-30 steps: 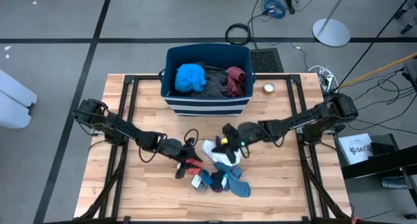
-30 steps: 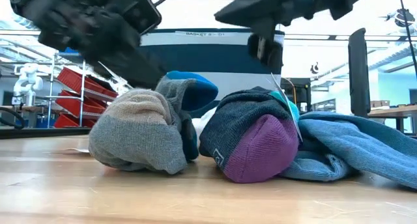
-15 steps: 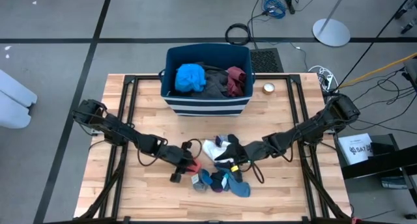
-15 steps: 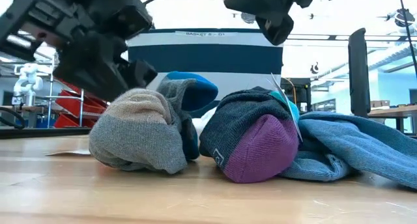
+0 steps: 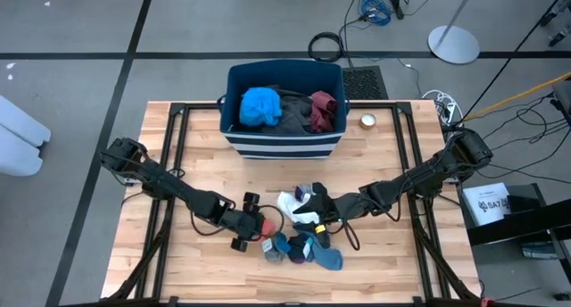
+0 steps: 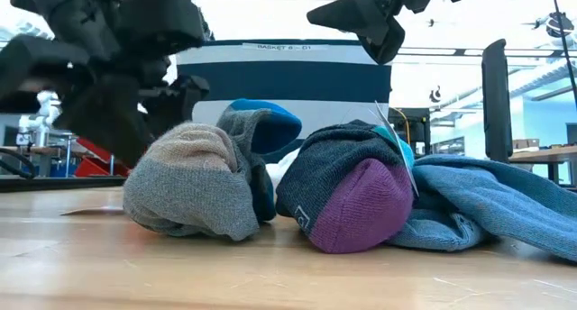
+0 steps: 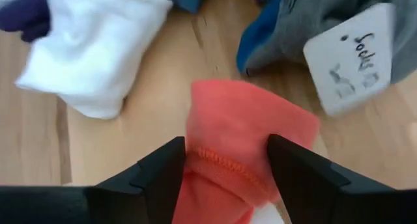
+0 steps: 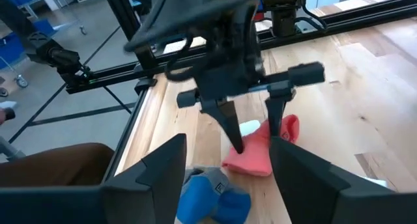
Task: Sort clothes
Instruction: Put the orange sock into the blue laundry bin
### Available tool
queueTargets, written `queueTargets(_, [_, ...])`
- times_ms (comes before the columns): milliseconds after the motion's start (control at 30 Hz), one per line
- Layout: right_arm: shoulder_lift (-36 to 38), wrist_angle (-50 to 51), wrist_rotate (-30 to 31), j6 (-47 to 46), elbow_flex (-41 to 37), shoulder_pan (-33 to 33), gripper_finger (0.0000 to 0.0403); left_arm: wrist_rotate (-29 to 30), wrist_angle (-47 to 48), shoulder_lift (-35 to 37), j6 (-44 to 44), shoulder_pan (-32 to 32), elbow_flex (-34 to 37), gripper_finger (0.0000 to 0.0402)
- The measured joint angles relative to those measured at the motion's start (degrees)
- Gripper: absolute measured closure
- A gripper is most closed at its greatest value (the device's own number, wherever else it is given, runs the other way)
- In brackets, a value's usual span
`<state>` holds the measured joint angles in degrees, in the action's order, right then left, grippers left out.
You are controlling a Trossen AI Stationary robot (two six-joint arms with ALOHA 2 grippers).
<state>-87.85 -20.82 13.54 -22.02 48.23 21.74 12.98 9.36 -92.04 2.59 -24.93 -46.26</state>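
A coral-red cloth (image 7: 228, 133) lies on the table at the left edge of a heap of clothes (image 5: 308, 240). My left gripper (image 7: 225, 168) is low over it and open, one finger on either side of the cloth's near end. The heap holds a white piece (image 5: 288, 203), a grey-beige sock (image 6: 194, 188), a purple-tipped sock (image 6: 347, 202) and a blue garment (image 6: 496, 202). My right gripper (image 8: 231, 172) hangs open above the heap's far side (image 6: 370, 31), with nothing between its fingers. A bright blue top (image 5: 260, 106), a grey one and a maroon one (image 5: 323, 111) lie in the bin. My left gripper stands astride the red cloth's hemmed end (image 7: 218, 162), coming steeply down from the table's left side. The cloth rests bunched up on the table. Its edges reach both fingers (image 7: 159, 175), but I cannot tell whether they touch it.
The dark blue bin with white stripes (image 5: 284, 145) stands at the table's far middle. A small round roll (image 5: 368, 121) sits to its right. A white card tag (image 7: 348, 58) lies beside the red cloth. Bare wood shows at the near left and near right.
My left arm has sunk lower and drawn a little toward the table's near left, with the red cloth still on the table. My right gripper has moved from the far side of the heap toward the near edge and stays above the socks.
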Motion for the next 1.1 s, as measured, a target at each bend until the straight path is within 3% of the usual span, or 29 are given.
queueTargets(233, [0.0, 0.0, 0.0, 0.1, 0.0, 0.0, 0.0193, -0.7, -0.8, -4.7, 0.0, 1.3, -0.3, 0.0165])
queueTargets(333, [0.0, 0.0, 0.0, 0.5, 0.0, 0.0, 0.0193, -0.9, -1.0, -6.4, -1.4, 1.6, -0.3, 0.0183])
queueTargets(467, [0.0, 0.0, 0.0, 3.4, 0.0, 0.0, 0.0193, -0.1, -0.4, -6.5, -4.3, 1.6, -0.7, 0.0266])
queueTargets(567, [0.0, -0.1, 0.9, 8.1, 0.0, 0.0, 0.0193, 4.3, 3.8, -6.3, -5.1, 1.6, -2.4, 0.0356])
queueTargets(633, [0.0, -0.3, 3.5, 9.3, 0.0, 0.0, 0.0193, 7.4, 7.8, -6.4, -4.6, 1.6, -4.4, 0.0381])
queueTargets(1100, [0.0, -2.0, 4.4, 9.5, 0.0, -0.2, 0.0193, 24.3, 33.6, -5.0, -4.5, -5.7, -19.6, 0.0381])
